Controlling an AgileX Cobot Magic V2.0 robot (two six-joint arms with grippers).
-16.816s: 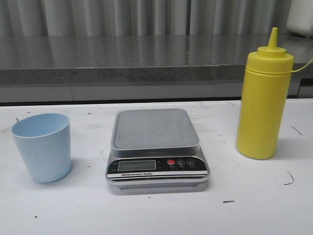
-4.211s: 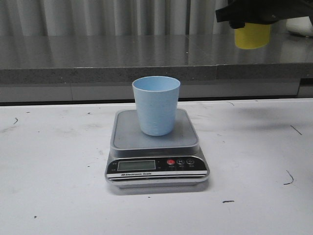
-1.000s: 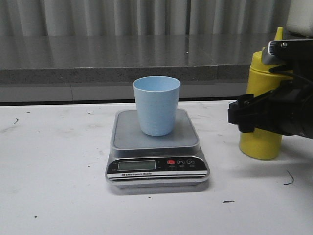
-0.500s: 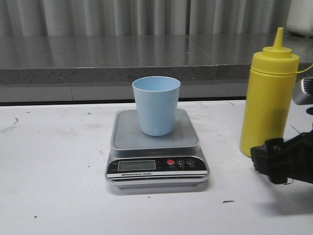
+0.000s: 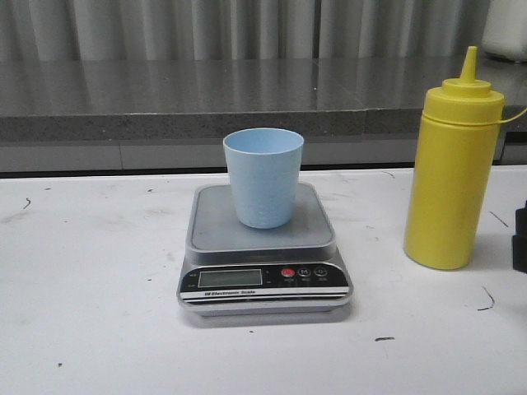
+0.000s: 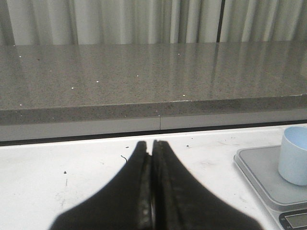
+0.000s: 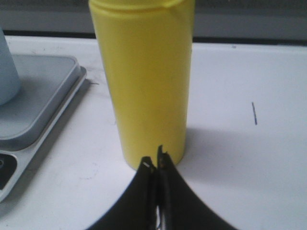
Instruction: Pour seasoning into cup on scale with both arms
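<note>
The pale blue cup (image 5: 263, 177) stands upright on the steel platform of the silver scale (image 5: 263, 247) at the table's middle. To its right the tall yellow seasoning bottle (image 5: 453, 160) stands upright on the table, nozzle up. In the front view only a dark sliver of my right arm (image 5: 521, 239) shows at the right edge. My right gripper (image 7: 156, 163) is shut and empty, just short of the bottle's base (image 7: 148, 81). My left gripper (image 6: 150, 143) is shut and empty over bare table left of the scale (image 6: 268, 175), with the cup (image 6: 295, 155) at that view's edge.
A grey stone ledge (image 5: 247, 99) runs behind the white table (image 5: 99, 329), with pleated curtains above it. A white object (image 5: 506, 29) sits on the ledge at the far right. Small dark marks (image 5: 384, 338) dot the tabletop.
The right arm has drawn back from the bottle, down and to the right, almost out of the front view. The bottle stands freed on the table. Cup and scale have not moved.
</note>
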